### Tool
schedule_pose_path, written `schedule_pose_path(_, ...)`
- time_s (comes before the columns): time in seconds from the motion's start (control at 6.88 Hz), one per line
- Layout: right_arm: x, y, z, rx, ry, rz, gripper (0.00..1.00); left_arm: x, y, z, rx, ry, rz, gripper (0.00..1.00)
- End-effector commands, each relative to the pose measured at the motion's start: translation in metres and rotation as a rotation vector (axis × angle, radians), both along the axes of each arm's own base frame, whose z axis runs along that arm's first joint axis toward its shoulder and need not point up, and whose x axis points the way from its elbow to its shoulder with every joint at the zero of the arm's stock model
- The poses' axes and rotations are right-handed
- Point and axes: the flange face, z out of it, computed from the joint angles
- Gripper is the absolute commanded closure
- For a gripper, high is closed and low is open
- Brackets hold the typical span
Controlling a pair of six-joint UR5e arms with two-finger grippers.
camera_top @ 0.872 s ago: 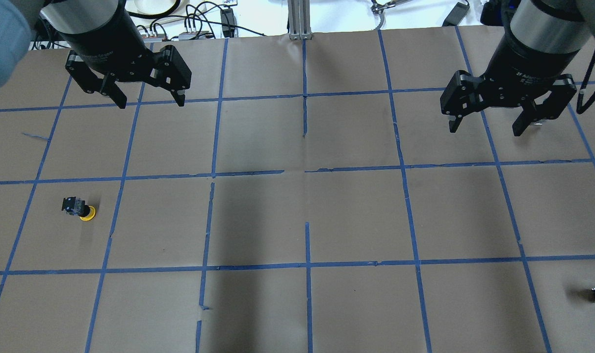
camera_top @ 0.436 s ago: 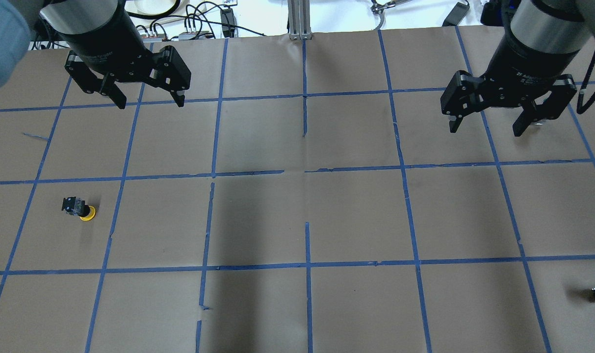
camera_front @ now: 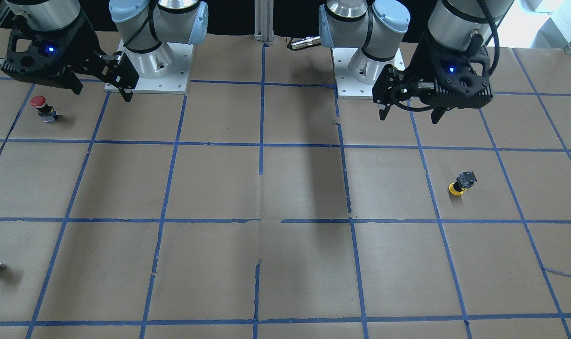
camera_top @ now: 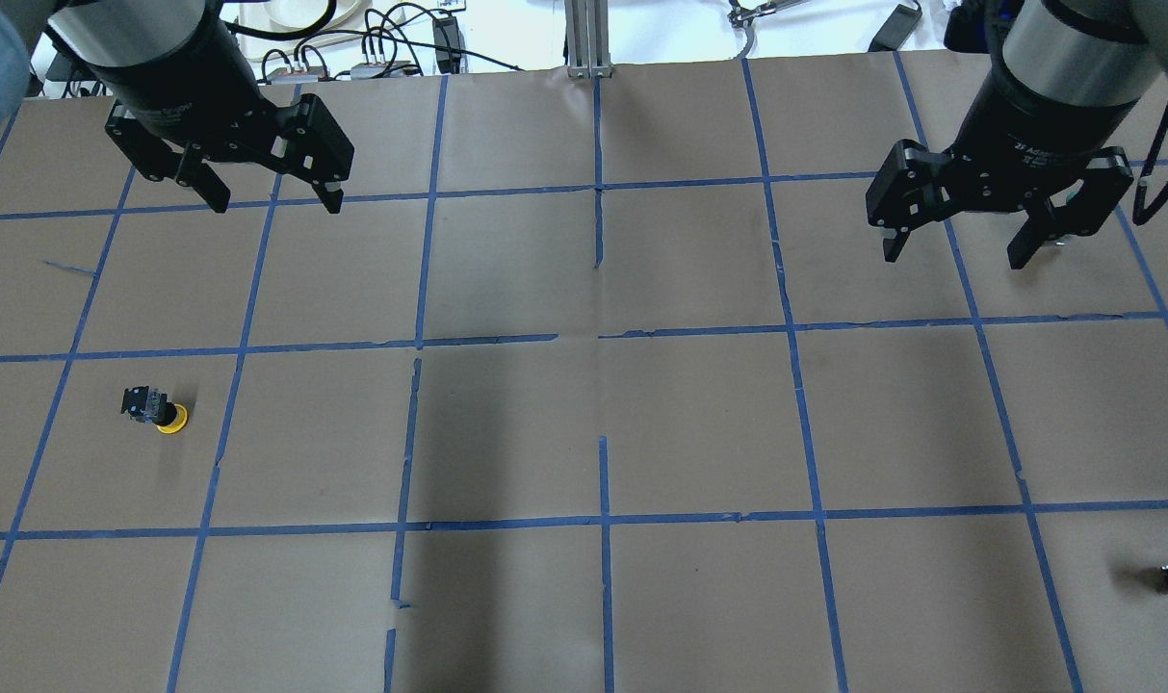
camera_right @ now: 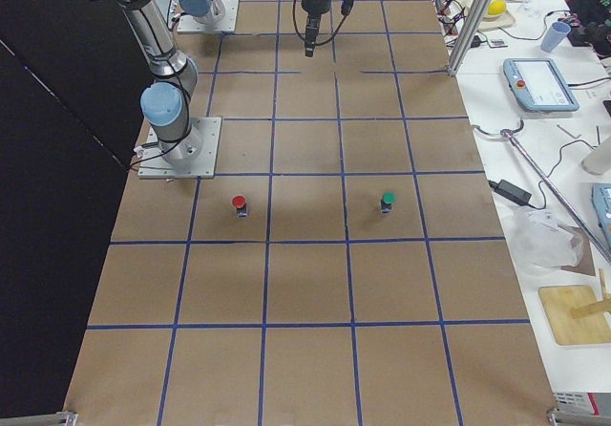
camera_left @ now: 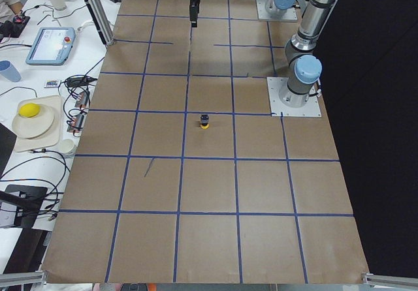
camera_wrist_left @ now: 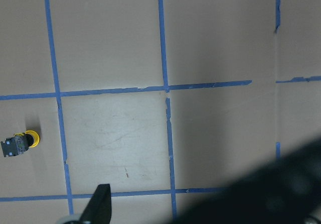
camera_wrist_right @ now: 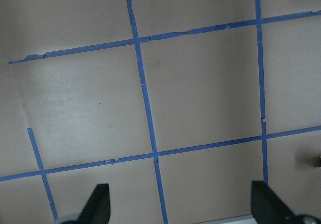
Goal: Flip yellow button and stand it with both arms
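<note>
Left claw (camera_top: 277, 200) spread wide and empty, hanging above the worktop's left half; right claw (camera_top: 953, 255) equally wide and empty over the right half. Yellow button (camera_top: 157, 411) tipped over on the left half, cap on the paper, well apart from both. Likely hazards: round cap rolling or skidding out of an off-centre pinch, or a drop at hand-over. Brown paper worktop (camera_top: 699, 423), blue tape grid (camera_top: 603, 520), torn seams; cables (camera_top: 381, 38) and white bench (camera_top: 661, 29) beyond one edge.

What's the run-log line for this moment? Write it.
stage: pre-grasp | yellow button: cap down, untouched | left gripper: open, empty | right gripper: open, empty
</note>
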Motion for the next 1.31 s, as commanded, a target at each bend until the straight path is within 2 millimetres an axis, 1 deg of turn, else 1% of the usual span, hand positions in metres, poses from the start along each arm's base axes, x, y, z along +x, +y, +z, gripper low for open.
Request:
schedule_pose_path(0.0,-0.001,0.002,0.000,0.009,0.007,0.001,0.00,0.067,-0.002,-0.038,0.081,0.025,-0.090,0.01)
schedule_pose_path(0.15,-0.001,0.002,0.000,0.010,0.003,0.009,0.00,0.106,0.003,-0.063,0.116,0.053,-0.141,0.01)
schedule_pose_path(0.29,0.002,0.004,0.004,-0.005,-0.006,0.023,0.00,0.143,0.006,-0.092,0.128,0.072,-0.159,0.01)
schedule_pose_path(0.44,0.001,0.002,0.002,-0.003,-0.003,0.010,0.00,0.164,0.014,-0.120,0.108,0.069,-0.193,0.01)
schedule_pose_path(0.58,0.001,0.001,0.002,-0.004,-0.002,0.008,0.00,0.201,0.020,-0.150,0.071,0.029,-0.132,0.01)
schedule_pose_path(0.73,0.000,0.002,0.000,0.006,0.007,0.009,0.00,0.232,0.019,-0.183,0.072,-0.008,-0.038,0.01)
schedule_pose_path(0.87,0.001,0.004,0.001,0.001,0.000,0.001,0.00,0.250,0.010,-0.204,0.063,-0.018,0.001,0.01)
schedule_pose_path(1.02,-0.002,0.004,0.002,-0.001,0.012,-0.042,0.00,0.258,0.012,-0.217,0.072,-0.010,0.015,0.01)
schedule_pose_path(1.16,-0.002,0.004,0.006,-0.012,0.013,-0.169,0.00,0.260,0.011,-0.221,0.078,-0.010,0.045,0.01)
